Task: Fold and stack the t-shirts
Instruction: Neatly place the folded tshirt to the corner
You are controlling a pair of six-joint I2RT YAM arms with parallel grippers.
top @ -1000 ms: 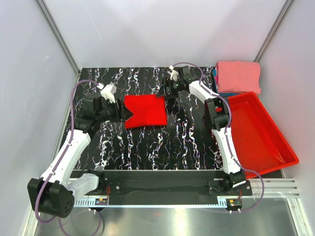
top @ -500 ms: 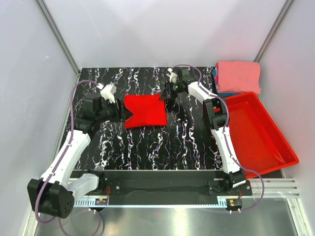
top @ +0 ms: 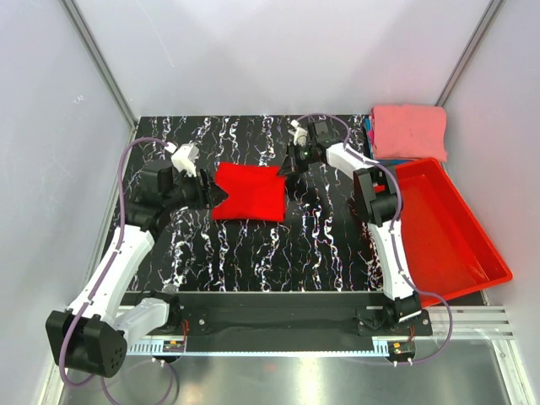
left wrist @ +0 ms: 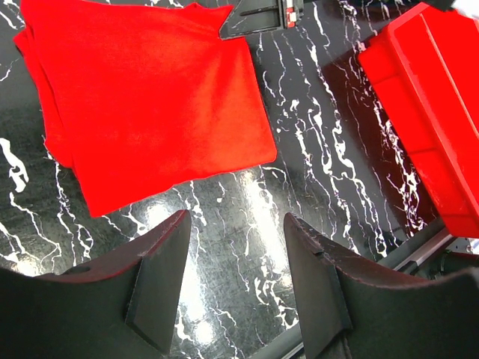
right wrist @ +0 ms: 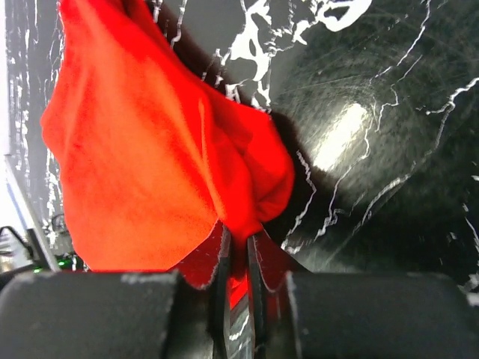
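We find no text, label, brand, number or sign that can be read in any of these views.

Black white-veined table (top: 253, 253), pale walls (top: 278, 51) left, right and far — grey posts (top: 99, 61) in the far corners.
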